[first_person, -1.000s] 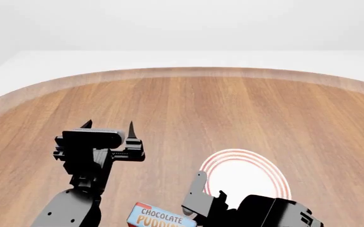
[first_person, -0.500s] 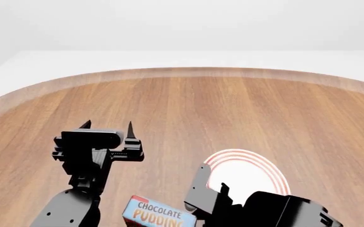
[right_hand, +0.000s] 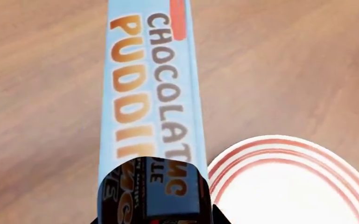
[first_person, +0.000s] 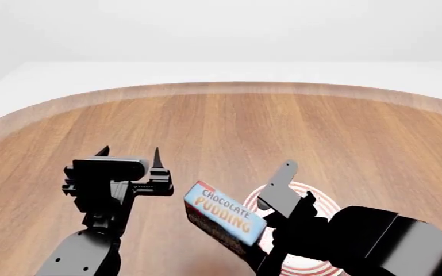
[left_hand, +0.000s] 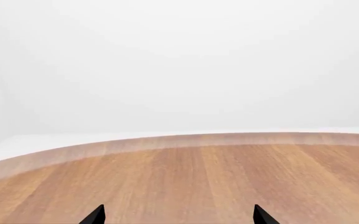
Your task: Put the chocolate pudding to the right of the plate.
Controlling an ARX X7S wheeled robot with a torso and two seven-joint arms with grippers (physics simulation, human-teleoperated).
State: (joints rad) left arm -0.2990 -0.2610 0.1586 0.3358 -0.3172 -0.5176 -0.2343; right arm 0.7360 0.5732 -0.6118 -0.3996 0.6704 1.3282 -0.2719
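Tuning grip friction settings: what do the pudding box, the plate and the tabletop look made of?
Chocolate pudding box: looks like matte printed cardboard, with flat faces and sharp edges. Plate: smooth white, red-ringed, possibly glazed ceramic. Table: brown wood-grain planks, satin finish.

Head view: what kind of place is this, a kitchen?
Probably not a real kitchen: it looks like a computer-made test scene. There is only a bare wooden table, a red-ringed plate and a chocolate pudding carton, with blank white all around.
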